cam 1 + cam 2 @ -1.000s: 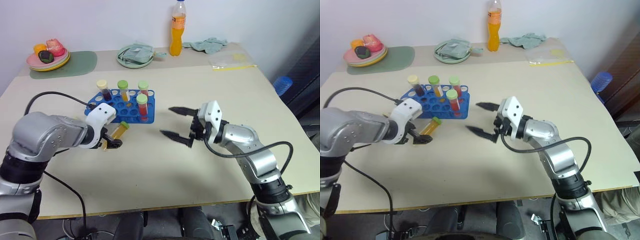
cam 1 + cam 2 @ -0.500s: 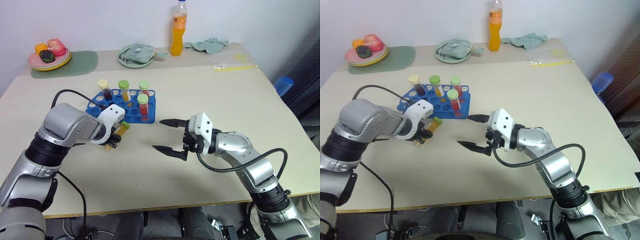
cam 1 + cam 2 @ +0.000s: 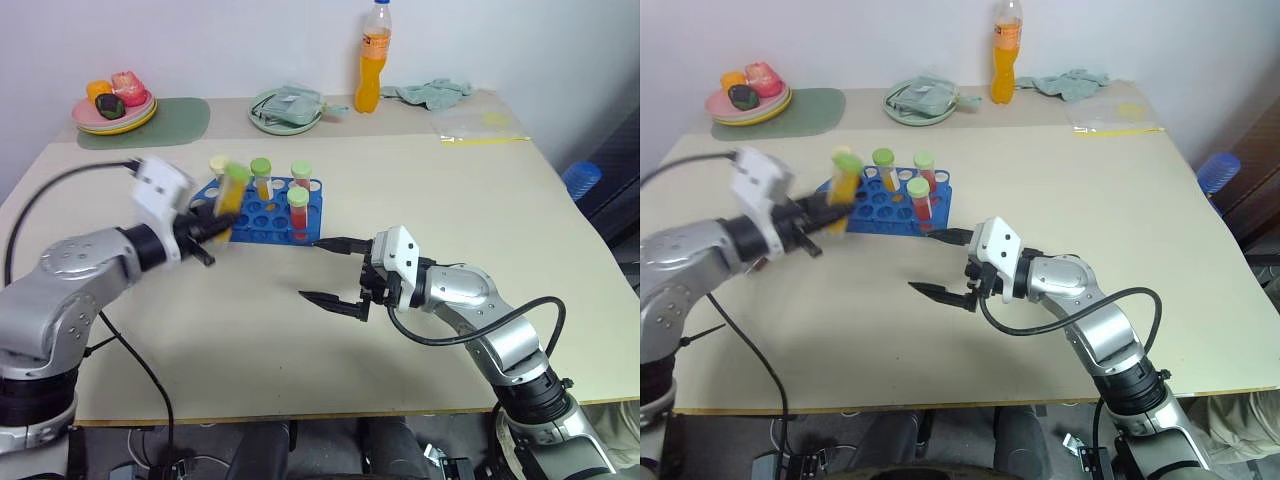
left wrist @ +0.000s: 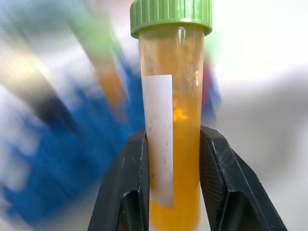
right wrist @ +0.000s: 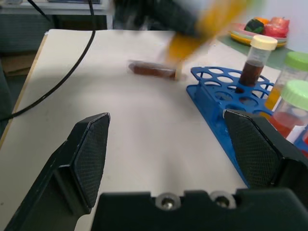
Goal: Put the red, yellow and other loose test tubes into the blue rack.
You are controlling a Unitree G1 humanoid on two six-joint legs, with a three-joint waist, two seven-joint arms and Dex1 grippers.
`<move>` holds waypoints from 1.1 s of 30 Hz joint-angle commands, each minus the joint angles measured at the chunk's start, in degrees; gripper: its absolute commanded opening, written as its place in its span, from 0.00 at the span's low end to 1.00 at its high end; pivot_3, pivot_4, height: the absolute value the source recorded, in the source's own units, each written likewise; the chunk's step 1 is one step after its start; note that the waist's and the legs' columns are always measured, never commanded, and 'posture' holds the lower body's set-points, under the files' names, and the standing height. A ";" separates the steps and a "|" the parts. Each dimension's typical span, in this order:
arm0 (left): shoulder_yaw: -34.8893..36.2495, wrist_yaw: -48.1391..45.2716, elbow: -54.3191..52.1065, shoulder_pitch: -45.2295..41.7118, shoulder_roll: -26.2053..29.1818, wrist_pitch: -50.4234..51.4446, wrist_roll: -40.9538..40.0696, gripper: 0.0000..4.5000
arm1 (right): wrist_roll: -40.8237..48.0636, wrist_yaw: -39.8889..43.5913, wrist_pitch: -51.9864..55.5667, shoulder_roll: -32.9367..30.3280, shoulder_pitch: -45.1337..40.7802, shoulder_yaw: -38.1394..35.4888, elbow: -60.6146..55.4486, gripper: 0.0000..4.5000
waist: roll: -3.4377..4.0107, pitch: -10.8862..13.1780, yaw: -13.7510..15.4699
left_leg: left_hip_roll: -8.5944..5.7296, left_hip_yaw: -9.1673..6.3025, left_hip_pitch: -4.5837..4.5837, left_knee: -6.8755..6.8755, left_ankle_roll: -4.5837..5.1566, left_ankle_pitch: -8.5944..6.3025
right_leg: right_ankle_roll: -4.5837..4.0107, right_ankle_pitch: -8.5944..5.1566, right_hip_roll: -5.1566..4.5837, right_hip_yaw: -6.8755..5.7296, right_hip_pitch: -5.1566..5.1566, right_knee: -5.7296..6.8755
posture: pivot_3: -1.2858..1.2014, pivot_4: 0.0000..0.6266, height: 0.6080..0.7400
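table [image 3: 420,180]: matte beige top, flat, carries everything; both pincers work over its middle
blue rack [image 3: 262,212]: plastic grid of round holes, just ahead of the left pincer, close to the right pincer's tips; four capped tubes stand in it, several holes free
left pincer [image 4: 171,159]: black fingers [image 4: 133,183] clamped on the yellow tube, raised off the table beside the rack
yellow tube [image 4: 172,134]: clear plastic cylinder, orange-yellow liquid, ribbed green cap, white paper label; roughly upright between the pads, blurred in the head views
right pincer [image 3: 332,270]: fingers wide apart, nothing between them, pointing toward the rack
dark red tube [image 5: 153,70]: lies flat on the table beyond the rack's end, far from the right pincer
step: carrying yellow tube to rack, judged
next: line tube base over a free hole, lower straight, then release
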 commanded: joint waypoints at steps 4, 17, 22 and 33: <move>-3.67 10.85 2.31 1.55 -15.64 -20.16 11.40 0.18 | 0.42 0.10 -1.14 0.89 -1.09 -0.93 0.31 0.93 | -0.08 0.00 -0.19 | -0.02 -0.01 0.01 0.02 0.00 0.00 | 0.01 0.00 0.03 -0.04 0.04 0.01 | 0.52 0.24 1.00; -17.77 19.58 28.56 1.80 -27.44 -55.97 35.59 0.18 | -0.58 -1.16 -0.40 0.96 -0.47 -1.37 -0.02 0.93 | -0.05 -0.03 -0.29 | -0.04 0.17 0.02 0.00 0.00 0.00 | 0.02 0.01 0.06 -0.05 -0.02 0.06 | 0.52 0.24 1.00; -17.26 18.35 33.24 0.22 -27.19 -58.96 35.07 0.18 | -0.24 -1.87 0.24 0.64 0.02 -1.62 -0.93 0.93 | -0.06 -0.03 -0.25 | -0.05 0.15 0.02 0.03 0.01 0.00 | 0.02 0.01 0.05 -0.06 0.00 0.06 | 0.52 0.24 1.00; -15.40 15.46 42.05 -3.60 -30.19 -62.99 31.21 0.18 | 0.19 -3.23 1.63 0.60 0.96 -1.79 -2.15 0.93 | -0.06 -0.03 -0.30 | -0.06 0.14 0.02 0.04 0.01 0.00 | 0.03 0.02 0.05 -0.08 0.01 0.08 | 0.52 0.24 1.00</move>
